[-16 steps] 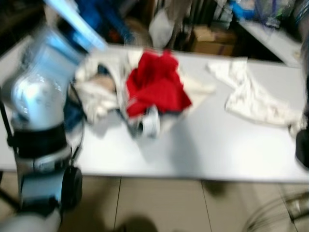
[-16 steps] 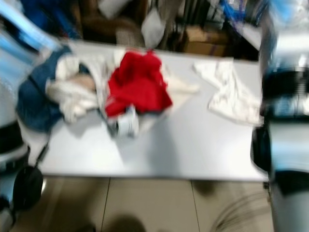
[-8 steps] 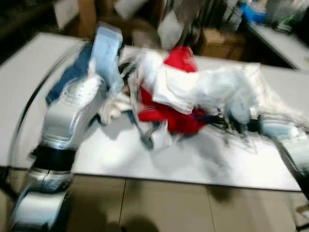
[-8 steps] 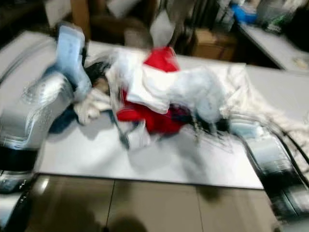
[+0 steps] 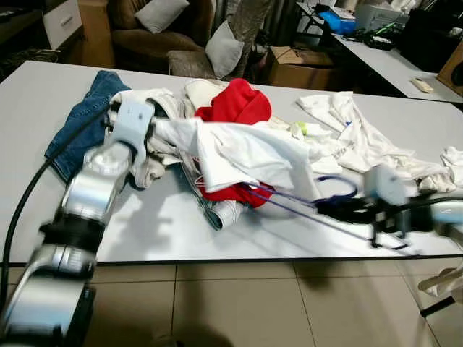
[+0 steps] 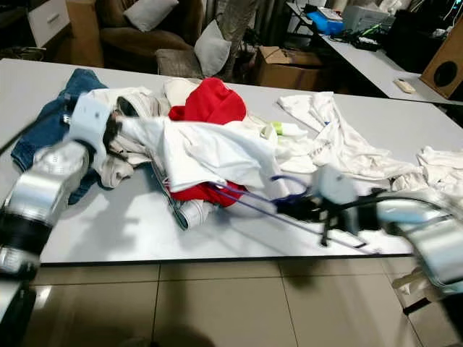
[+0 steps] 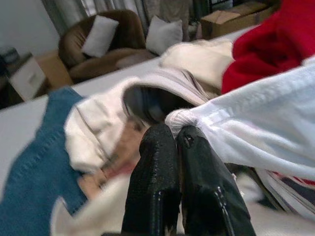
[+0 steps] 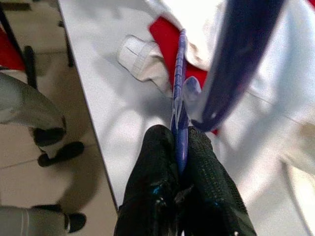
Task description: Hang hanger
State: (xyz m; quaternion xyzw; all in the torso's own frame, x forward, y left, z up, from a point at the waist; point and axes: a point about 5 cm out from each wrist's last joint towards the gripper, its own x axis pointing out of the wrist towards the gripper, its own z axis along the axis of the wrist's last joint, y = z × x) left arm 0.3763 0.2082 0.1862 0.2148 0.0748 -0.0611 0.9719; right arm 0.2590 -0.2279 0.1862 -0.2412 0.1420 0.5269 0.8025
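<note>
Hanger (image 8: 180,93): thin, blue-purple wire, outside white shirt (image 5: 246,152).

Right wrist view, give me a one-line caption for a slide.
Right claw shut on a purple hanger over the white table, beside white shirt and red cloth.

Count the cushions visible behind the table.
2. A pale cushion rests on the brown armchair beyond the table's far edge, and a second cushion leans just to its right, nearer the cardboard box. Others may be hidden.
</note>
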